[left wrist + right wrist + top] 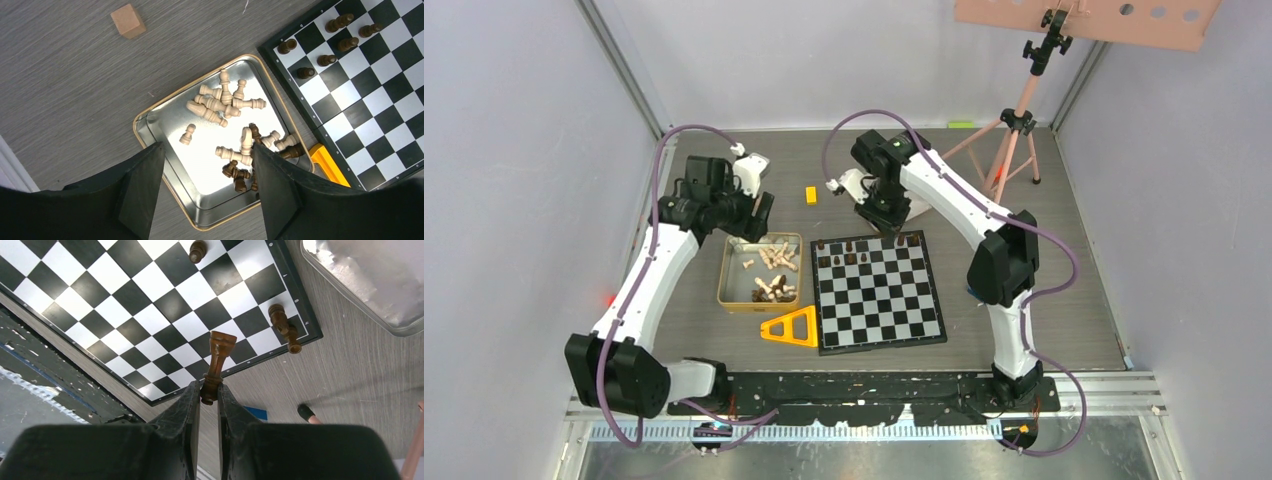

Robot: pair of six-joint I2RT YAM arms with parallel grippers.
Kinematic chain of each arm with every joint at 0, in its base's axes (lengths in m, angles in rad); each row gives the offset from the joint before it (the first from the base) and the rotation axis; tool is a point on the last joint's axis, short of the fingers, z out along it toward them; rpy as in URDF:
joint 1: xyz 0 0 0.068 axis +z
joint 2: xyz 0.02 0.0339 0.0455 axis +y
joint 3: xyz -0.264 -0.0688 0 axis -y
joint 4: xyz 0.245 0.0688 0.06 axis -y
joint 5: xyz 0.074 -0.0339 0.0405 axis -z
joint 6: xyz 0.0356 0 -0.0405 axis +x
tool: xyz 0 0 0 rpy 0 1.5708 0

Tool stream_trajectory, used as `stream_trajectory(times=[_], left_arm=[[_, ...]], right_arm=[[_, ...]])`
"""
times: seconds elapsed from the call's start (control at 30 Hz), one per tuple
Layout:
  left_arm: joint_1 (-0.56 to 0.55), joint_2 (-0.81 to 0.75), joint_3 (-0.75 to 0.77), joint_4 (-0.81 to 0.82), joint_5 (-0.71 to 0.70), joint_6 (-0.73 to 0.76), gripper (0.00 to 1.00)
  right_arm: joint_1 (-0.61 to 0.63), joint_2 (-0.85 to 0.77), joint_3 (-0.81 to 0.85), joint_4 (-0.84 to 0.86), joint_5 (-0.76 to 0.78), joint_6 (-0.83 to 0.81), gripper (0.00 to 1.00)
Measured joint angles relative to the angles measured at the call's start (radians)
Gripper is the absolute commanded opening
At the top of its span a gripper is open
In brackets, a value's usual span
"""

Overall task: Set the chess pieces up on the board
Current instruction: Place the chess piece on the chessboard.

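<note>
You work on a grey wood-grain table (1044, 260) closed in by plain pale walls (514, 150), and the chessboard (879, 295) lies flat in the middle of it, just ahead of the two arm bases. The right gripper (208, 390) is closed tight on a dark chessman (218, 357). It holds the piece by the narrow end, so the broad foot points at the board's far edge, near the right-hand corner. I judge this to be the placing step. Bring the foot squarely over one free check of the back row and come straight down. Part the fingers only a little once the foot sits flat, then rise straight so you do not drag it. Mind the corner piece (283, 328) just beside your target: it stands upright on its square, and a sideways nudge could knock it over. Six dark pieces (326, 60) are on the far-left squares, so most of the task lies ahead. The left gripper (207, 175) hangs spread wide and empty above the gold-rimmed tin (150, 112), where the loose pieces (220, 102) lie jumbled, pale and dark mixed. Around these are a silver tin lid (370, 285) near the board's corner and a yellow triangle (792, 328) at its near left. There are also a yellow block (811, 194), a wooden cube (128, 20) and a tripod (1014, 125) at the back right.
</note>
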Motion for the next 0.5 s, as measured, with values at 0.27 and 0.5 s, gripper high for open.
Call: stream_trajectory(times=[0.27, 0.5], left_arm=[[0.003, -0.051, -0.022, -0.013, -0.014, 0.026, 0.76], [0.010, -0.056, -0.024, -0.014, -0.014, 0.035, 0.77]], right_arm=[[0.011, 0.112, 0.119, -0.084, 0.042, -0.035, 0.03], [0.021, 0.190, 0.208, -0.132, 0.067, -0.077, 0.03]])
